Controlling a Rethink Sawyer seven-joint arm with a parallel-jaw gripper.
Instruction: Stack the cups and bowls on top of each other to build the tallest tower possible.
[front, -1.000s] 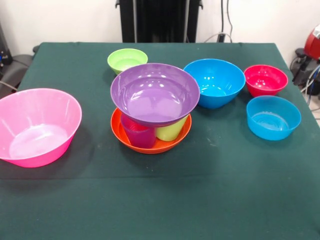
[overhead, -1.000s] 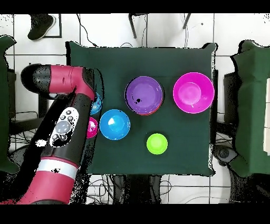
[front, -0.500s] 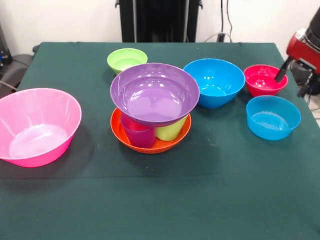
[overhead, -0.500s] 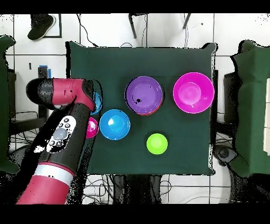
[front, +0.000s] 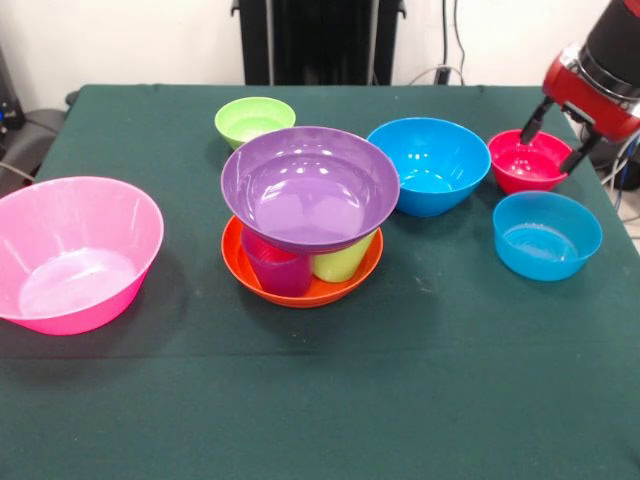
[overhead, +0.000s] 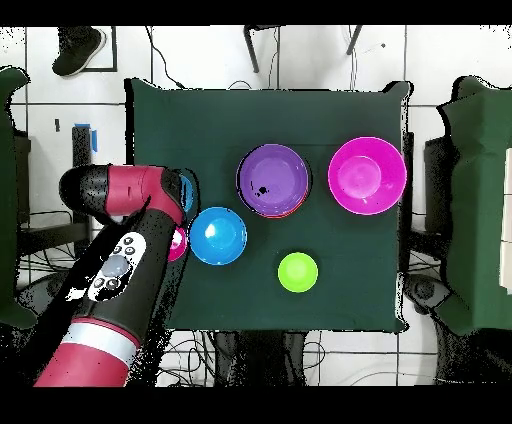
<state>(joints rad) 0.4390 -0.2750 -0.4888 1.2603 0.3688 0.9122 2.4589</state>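
On the green worktop (front: 400, 390), nearest in the front view, the big pink bowl (front: 75, 252) sits at the left edge, empty and upright. Just beyond it, at the middle, stands the tower (front: 305, 215): an orange bowl (front: 300, 290) at the bottom holds a purple cup (front: 275, 272) and a lime green cup (front: 340, 262) side by side, and a big purple bowl (front: 310, 187) rests upright on top of them, with nothing in it. Whether a third cup stands behind those two cannot be told. To the right, a small light blue bowl (front: 547, 234) stands alone and empty. Farther back, a big blue bowl (front: 428, 165) is just beside the tower, also empty. Right of it is the small red bowl (front: 530, 160), and the pincer (front: 558, 140) hangs over it, its two dark fingers (front: 532, 122) spread wide apart and straddling the bowl's far right rim, gripping nothing. Farthest back, a small green bowl (front: 254, 121) stands empty behind the tower. From overhead, the red arm (overhead: 120, 270) covers most of the red and light blue bowls.
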